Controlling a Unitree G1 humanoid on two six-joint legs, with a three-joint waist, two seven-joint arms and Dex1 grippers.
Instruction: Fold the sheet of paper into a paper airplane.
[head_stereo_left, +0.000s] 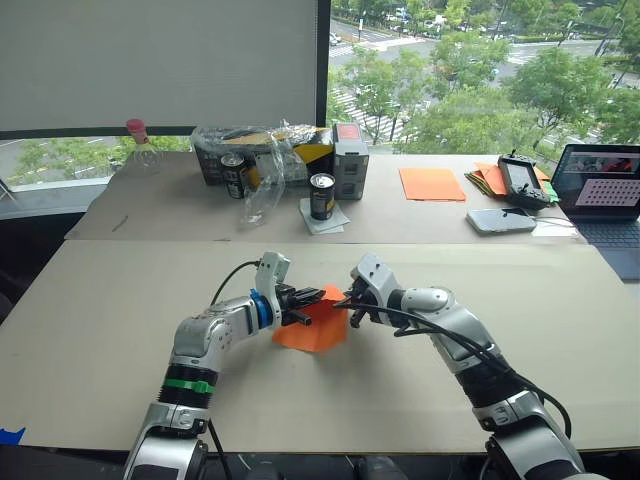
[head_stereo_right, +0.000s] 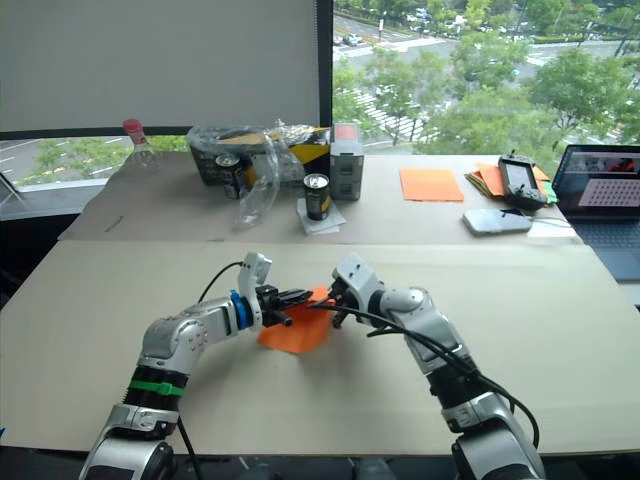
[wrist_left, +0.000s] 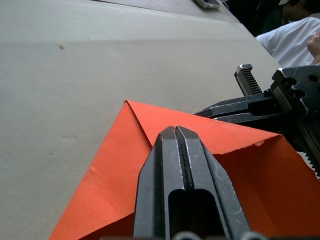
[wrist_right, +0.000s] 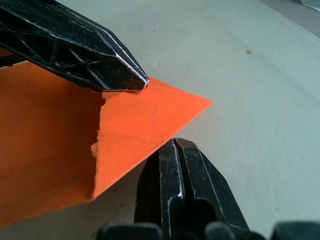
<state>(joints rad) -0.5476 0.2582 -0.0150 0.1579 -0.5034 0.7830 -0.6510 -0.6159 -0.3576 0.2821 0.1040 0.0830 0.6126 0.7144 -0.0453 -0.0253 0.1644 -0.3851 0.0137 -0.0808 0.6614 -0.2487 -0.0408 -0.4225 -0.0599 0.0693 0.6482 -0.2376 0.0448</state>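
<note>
Two grippers meet over an orange sheet of paper (head_stereo_left: 312, 330) at the centre of a cardboard-covered table (head_stereo_left: 100, 320), midway through folding a paper airplane. From 9 o'clock, the left gripper (head_stereo_left: 312, 312) reaches in with its fingers pressed together on the edge of the folded flap, apparently pinching it and holding the sheet up. The paper already carries diagonal folds that bring one end to a point, with a raised flap near the middle. From 3 o'clock, the right gripper (head_stereo_left: 347, 301) comes in with its fingers also closed, their tips at the sheet's far edge beside the pointed corner, seemingly placed to press down or sharpen the crease; whether they pinch any paper cannot be told. Far off at 12 to 2 o'clock stand cans (head_stereo_left: 321, 196), a smooth orange sheet (head_stereo_left: 432, 183) and a laptop (head_stereo_left: 603, 190), well apart from the work.
</note>
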